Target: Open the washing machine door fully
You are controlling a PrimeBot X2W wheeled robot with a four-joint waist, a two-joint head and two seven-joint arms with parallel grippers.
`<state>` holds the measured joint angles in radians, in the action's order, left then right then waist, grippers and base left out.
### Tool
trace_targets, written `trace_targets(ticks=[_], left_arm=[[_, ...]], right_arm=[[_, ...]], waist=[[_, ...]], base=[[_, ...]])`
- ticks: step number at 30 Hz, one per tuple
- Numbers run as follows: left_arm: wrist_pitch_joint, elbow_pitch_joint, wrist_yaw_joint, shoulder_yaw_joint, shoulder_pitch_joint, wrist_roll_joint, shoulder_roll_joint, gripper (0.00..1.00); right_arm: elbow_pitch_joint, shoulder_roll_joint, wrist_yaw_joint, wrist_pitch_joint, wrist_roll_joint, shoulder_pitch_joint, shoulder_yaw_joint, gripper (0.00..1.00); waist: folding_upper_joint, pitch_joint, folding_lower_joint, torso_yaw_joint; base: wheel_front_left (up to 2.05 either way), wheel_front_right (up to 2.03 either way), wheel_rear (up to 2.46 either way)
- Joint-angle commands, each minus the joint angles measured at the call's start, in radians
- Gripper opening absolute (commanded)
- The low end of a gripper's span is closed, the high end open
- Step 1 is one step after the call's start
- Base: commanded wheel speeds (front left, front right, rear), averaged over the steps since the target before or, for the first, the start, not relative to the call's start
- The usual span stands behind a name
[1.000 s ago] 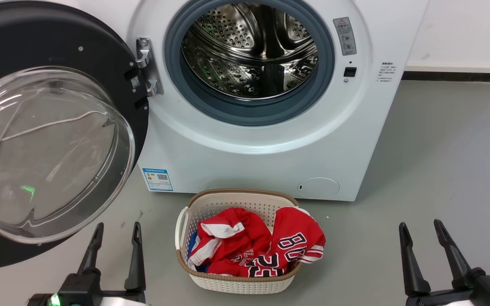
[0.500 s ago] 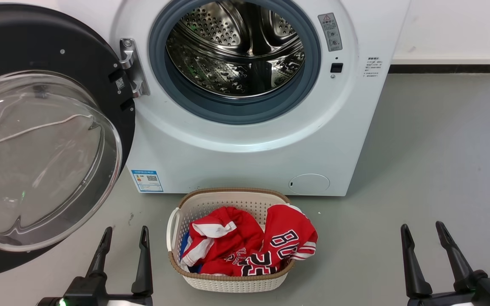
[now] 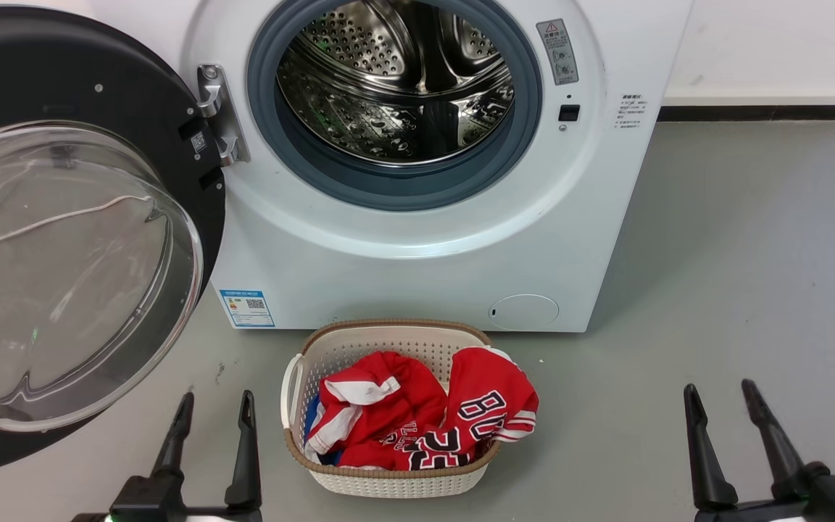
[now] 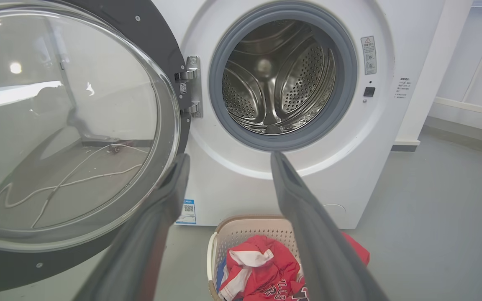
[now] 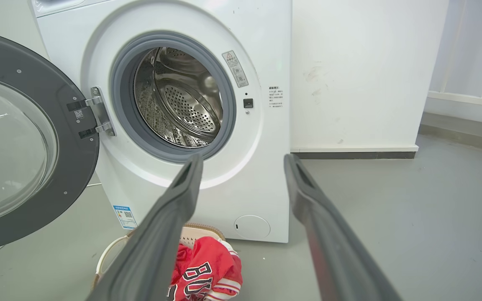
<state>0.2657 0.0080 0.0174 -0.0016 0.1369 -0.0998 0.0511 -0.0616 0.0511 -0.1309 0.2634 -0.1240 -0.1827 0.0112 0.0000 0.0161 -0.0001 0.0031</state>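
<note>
I have the door [image 3: 69, 268] standing wide open to the left of the washer [image 3: 403, 268]. It hangs from its hinge [image 3: 218, 116] with the glass bowl facing me, so the drum [image 3: 396, 80] is fully exposed, and I judge the opening done. My left gripper [image 3: 216, 397] sits low near the door's lower edge, fingers spread and holding nothing. My right gripper [image 3: 719, 386] rests well apart on the right, also spread and empty, which leaves the basket [image 3: 396, 326] between them unobstructed.

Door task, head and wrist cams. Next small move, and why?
Likely none on the door: just park both arms. The washing machine door hangs swung wide to the left of its hinge, leaving the drum fully exposed. The left gripper and right gripper are open, low, touching nothing. Whether the hinge allows more travel, I can't tell.
</note>
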Motion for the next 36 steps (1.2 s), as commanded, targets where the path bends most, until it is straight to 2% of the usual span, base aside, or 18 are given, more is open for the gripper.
trace_targets(ticks=[1,4,9,36], left_arm=[[0.0,0.009,0.0,0.001,0.001,-0.001,0.0,0.0],[0.0,0.039,0.0,0.001,0.007,-0.003,-0.001,0.0],[-0.031,0.056,0.01,0.009,-0.015,-0.13,0.0,0.0],[-0.144,0.114,0.044,0.042,-0.094,-0.587,0.002,0.0]], right_arm=[[0.008,0.0,0.0,-0.001,0.0,-0.001,-0.001,0.0],[0.037,0.0,0.0,-0.003,-0.001,-0.008,-0.003,0.0],[0.052,0.008,0.0,-0.024,-0.135,0.012,-0.006,0.0],[0.136,0.03,0.0,-0.114,-0.609,0.108,-0.003,0.0]], waist=[[0.0,0.0,0.0001,0.0],[0.0,0.0,0.0001,0.0],[0.0,-0.001,0.0001,0.0],[0.0,-0.005,0.0001,-0.001]], base=[[0.0,0.0,0.0],[0.0,0.0,0.0],[0.0,0.0,0.0],[0.0,0.0,0.0]])
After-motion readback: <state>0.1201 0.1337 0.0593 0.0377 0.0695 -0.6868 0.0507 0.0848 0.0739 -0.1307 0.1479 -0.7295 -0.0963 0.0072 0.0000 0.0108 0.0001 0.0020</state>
